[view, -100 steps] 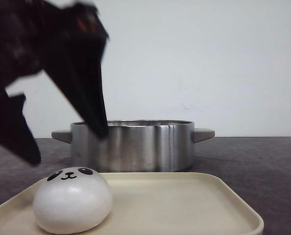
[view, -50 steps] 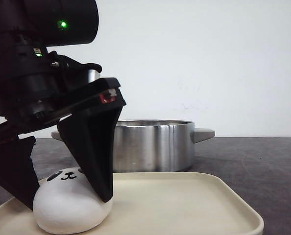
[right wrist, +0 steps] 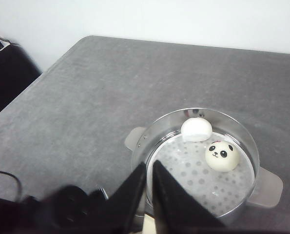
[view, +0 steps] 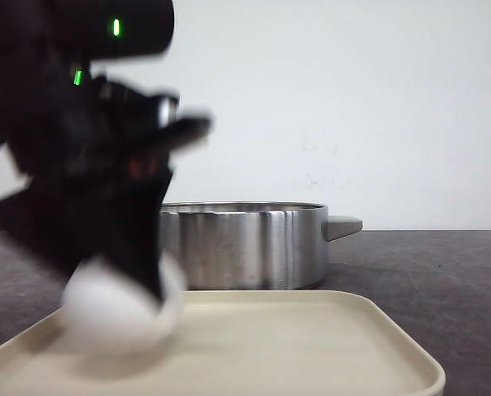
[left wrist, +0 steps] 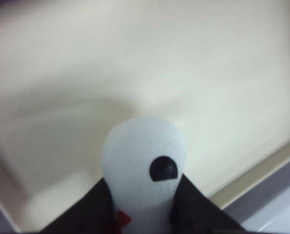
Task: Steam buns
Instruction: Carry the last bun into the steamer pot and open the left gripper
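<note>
Setting: grey table (right wrist: 86, 97) against a plain white wall, with a cream tray (view: 311, 338) in front of a steel pot (view: 245, 246).
Change: half a second ago the left gripper (view: 117, 285) stood round a bun (view: 121, 312) resting on the tray; now that bun is blurred and looks raised off the tray floor, though the blur makes this hard to confirm.
Left gripper: closed on the bun, which is squeezed tall between the 2 dark fingers (left wrist: 193, 204) in the left wrist view, 1 black eye showing.
Right gripper (right wrist: 149, 170): fingers nearly together, holding nothing, hovering above the near rim of the pot.
Meaning: the pick seems made, so the next move is likely the carry to the pot.
Buns counted: 3 seen; 1 in the left gripper, 2 already in the pot, a face-up one (right wrist: 222, 156) and a plain white one (right wrist: 196, 129) touching it.
Pots: 1, with a perforated steamer plate (right wrist: 193, 180) inside.
Trays: 1.
</note>
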`<state>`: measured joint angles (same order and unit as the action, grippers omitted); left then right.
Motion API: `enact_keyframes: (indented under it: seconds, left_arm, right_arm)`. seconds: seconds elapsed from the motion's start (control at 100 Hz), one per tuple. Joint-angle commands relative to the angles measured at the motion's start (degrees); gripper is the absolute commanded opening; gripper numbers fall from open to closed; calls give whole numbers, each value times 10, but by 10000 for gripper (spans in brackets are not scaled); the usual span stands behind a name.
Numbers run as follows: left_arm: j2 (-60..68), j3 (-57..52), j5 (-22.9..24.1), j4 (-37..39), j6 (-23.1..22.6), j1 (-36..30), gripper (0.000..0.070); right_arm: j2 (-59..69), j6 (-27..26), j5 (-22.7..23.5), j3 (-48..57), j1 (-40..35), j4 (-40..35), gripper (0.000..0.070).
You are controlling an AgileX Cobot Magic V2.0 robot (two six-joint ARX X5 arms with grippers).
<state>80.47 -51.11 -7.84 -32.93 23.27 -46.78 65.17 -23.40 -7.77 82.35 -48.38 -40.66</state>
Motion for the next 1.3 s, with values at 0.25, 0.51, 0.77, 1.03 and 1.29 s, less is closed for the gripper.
enact_keyframes:
  seconds: [0.25, 0.51, 0.77, 1.03, 1.29]
  left_arm:
    - [-15, -74, 126, 141, -169, 32, 8]
    - [58, -74, 123, 230, -183, 104, 8]
    - [103, -74, 121, 248, -161, 138, 427]
    - [99, -79, 121, 255, -162, 138, 606]
    - [37, -127, 132, 137, -142, 141, 203]
  right_arm:
    - [3, 2, -2, 10, -6, 3, 12]
    - [3, 7, -2, 10, -6, 2, 12]
    - [3, 19, -3, 10, -6, -12, 12]
    - [3, 33, -17, 10, -6, -16, 12]
    - [3, 51, -105, 4, -6, -50, 12]
